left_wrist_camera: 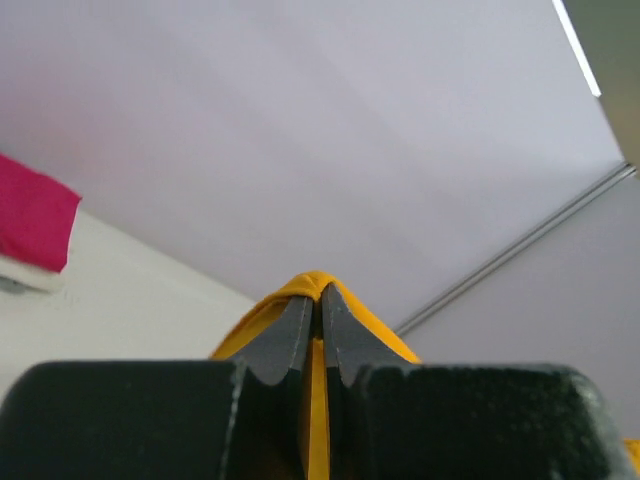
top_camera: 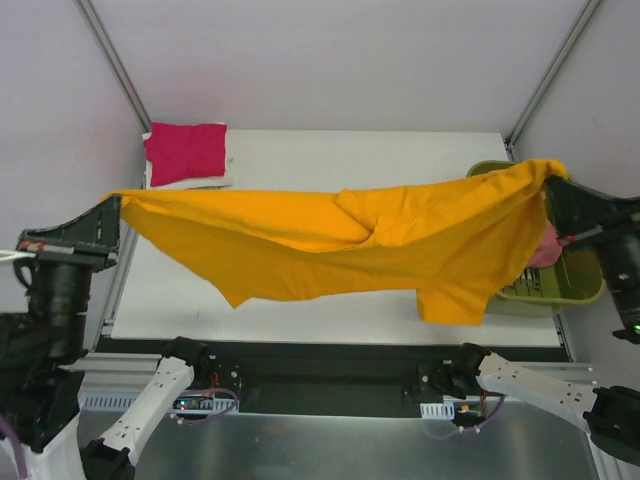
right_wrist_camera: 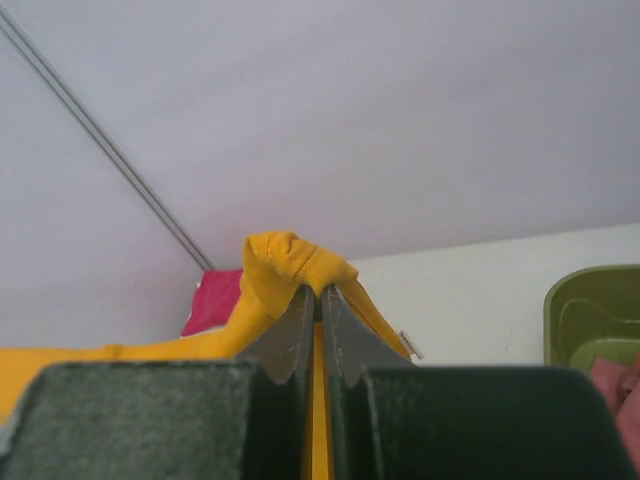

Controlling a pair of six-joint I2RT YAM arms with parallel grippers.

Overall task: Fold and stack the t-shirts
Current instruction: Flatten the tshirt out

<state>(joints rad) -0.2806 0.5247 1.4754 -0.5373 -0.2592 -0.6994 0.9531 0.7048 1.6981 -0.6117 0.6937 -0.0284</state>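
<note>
An orange-yellow t-shirt [top_camera: 330,240] hangs stretched in the air across the table, sagging in the middle. My left gripper [top_camera: 118,203] is shut on its left end; the cloth [left_wrist_camera: 312,285] bunches over the closed tips of that gripper [left_wrist_camera: 320,297]. At the right, my right gripper [top_camera: 553,180] is shut on the other end, where a wad of fabric [right_wrist_camera: 290,262] sits on top of the gripper [right_wrist_camera: 320,292]. A folded magenta t-shirt [top_camera: 186,152] lies on a folded white one [top_camera: 190,182] at the table's far left corner. A salmon-pink t-shirt [top_camera: 545,250] shows in the bin.
An olive-green plastic bin [top_camera: 555,290] stands at the table's right edge, partly behind the hanging shirt. The white table [top_camera: 330,150] has metal frame posts [top_camera: 112,60] rising at its back corners. The arm bases [top_camera: 190,355] sit along the near edge.
</note>
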